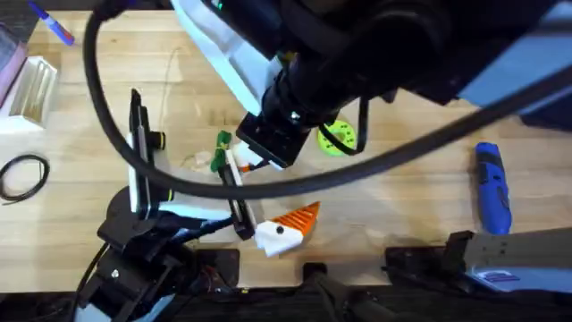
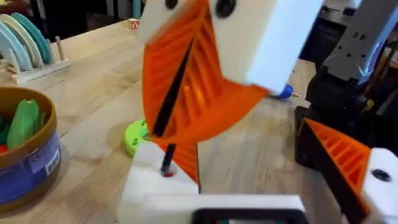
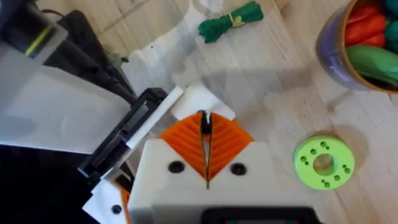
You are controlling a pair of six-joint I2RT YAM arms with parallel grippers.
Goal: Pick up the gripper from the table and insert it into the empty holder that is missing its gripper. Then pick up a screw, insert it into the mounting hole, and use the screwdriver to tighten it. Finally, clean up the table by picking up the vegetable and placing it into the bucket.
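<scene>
Right hand [image 3: 205,146] clamped on a thin dark screw [image 3: 204,123], poised upright above the white holder [image 2: 155,177]; left hand [image 2: 249,205] apart. Screwdriver [image 1: 492,186] near the surface's right edge.

Screwdriver [image 1: 492,188] lies far out at three o'clock on the table [image 1: 393,206]. The holed disc [image 1: 337,137] sits just right of centre, the twist-tied bundle [image 1: 220,150] at its nine o'clock. In the bucket [image 2: 31,163], a vegetable [image 2: 23,123], with the disc at the bucket's four to five o'clock.
</scene>
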